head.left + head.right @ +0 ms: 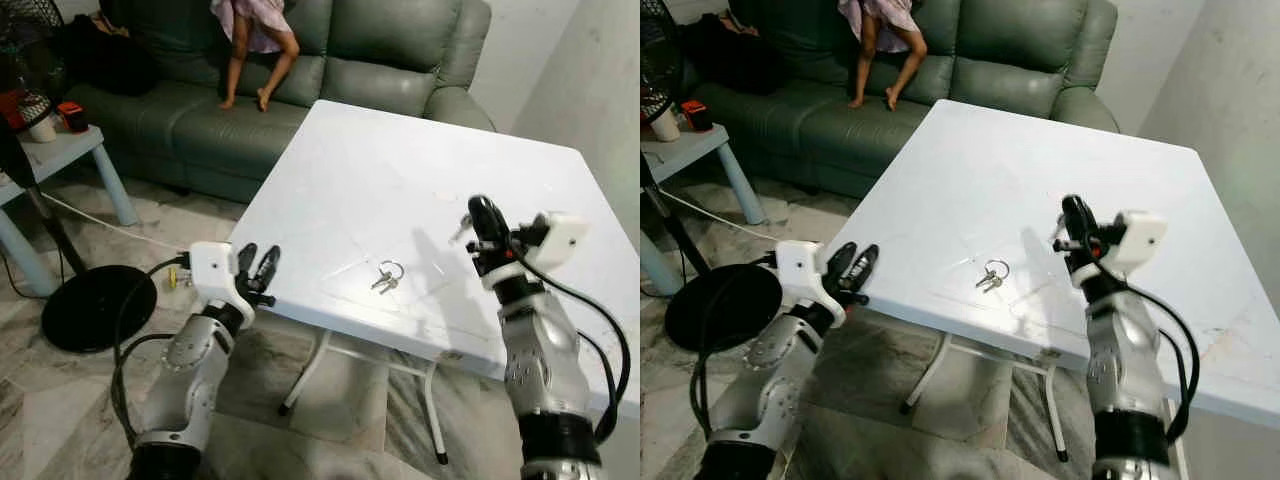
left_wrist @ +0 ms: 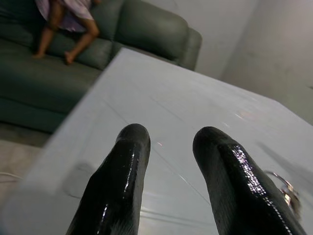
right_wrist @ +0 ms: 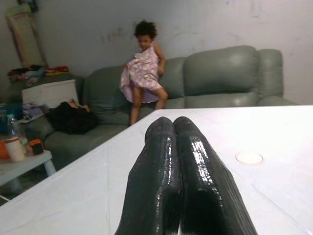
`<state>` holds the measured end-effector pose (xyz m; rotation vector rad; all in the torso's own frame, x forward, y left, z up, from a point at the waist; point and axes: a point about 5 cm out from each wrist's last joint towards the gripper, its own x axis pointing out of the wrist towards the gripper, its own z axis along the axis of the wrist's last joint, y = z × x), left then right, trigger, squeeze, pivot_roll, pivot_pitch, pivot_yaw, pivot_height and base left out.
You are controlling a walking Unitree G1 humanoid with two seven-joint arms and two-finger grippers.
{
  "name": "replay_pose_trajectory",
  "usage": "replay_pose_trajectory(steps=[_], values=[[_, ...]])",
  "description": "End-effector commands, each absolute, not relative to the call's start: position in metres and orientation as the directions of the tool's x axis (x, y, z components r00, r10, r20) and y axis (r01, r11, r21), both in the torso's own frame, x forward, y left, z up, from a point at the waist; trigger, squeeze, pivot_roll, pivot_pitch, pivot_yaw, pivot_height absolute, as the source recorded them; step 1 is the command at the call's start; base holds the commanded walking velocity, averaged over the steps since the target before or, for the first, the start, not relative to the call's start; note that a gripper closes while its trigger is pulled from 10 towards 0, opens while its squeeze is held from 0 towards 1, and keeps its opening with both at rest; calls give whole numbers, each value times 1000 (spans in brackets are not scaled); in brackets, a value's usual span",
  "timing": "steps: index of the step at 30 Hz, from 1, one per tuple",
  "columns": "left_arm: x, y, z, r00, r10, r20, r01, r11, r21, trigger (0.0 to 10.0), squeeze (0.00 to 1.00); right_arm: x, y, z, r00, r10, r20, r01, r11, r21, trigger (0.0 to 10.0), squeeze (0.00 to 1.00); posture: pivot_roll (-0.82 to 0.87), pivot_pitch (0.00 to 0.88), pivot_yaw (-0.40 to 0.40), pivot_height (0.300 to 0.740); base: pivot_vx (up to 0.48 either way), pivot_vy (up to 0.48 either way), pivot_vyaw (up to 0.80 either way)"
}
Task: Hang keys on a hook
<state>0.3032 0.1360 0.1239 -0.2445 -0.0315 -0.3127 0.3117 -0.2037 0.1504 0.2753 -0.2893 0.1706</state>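
White table [image 1: 420,160] bears keys [image 1: 386,277]; left end effector [image 1: 258,268] released; right end effector [image 1: 487,222] clenched, holding keys.

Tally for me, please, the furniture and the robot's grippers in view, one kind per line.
White table: 1
Green sofa: 1
Light blue side table: 1
Grippers: 2, left gripper open beside the table's edge, right gripper shut above the tabletop
Total: 5
A bunch of keys also lies on the table.
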Motion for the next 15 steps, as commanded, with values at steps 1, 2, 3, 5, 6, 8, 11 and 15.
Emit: replay_pose_trajectory(steps=[1,2,3,5,6,8,11,15], values=[[307,141,135,951,-293,101,309,920,-240,10000,0,305,-203,158,941,108,320,-191,952,239,10000,0,157,0,-85,736,0,0,0],[308,144,137,954,-281,107,299,923,-242,10000,0,303,-203,158,943,104,315,-183,955,234,10000,0,157,0,-85,736,0,0,0],[308,146,139,956,-271,114,291,925,-242,10000,0,300,-201,158,946,98,310,-172,960,219,10000,0,153,0,-80,736,0,0,0],[311,153,146,958,-252,133,279,926,-254,10000,0,296,-198,161,948,85,307,-153,966,206,10000,0,147,0,-77,736,0,0,0],[311,153,146,958,-252,133,279,926,-254,10000,0,296,-198,161,948,85,307,-153,966,206,10000,0,147,0,-77,736,0,0,0],[313,155,151,955,-256,148,286,926,-246,10000,0,295,-192,164,950,85,301,-135,979,150,10000,0,143,0,-73,736,0,0,0],[315,155,154,955,-255,152,287,924,-252,10000,0,295,-188,163,957,85,276,-116,989,96,10000,0,139,0,-69,736,0,0,0],[315,154,151,953,-262,153,294,922,-252,10000,0,293,-184,159,962,103,253,-119,992,49,10000,0,137,0,-66,736,0,0,0]])
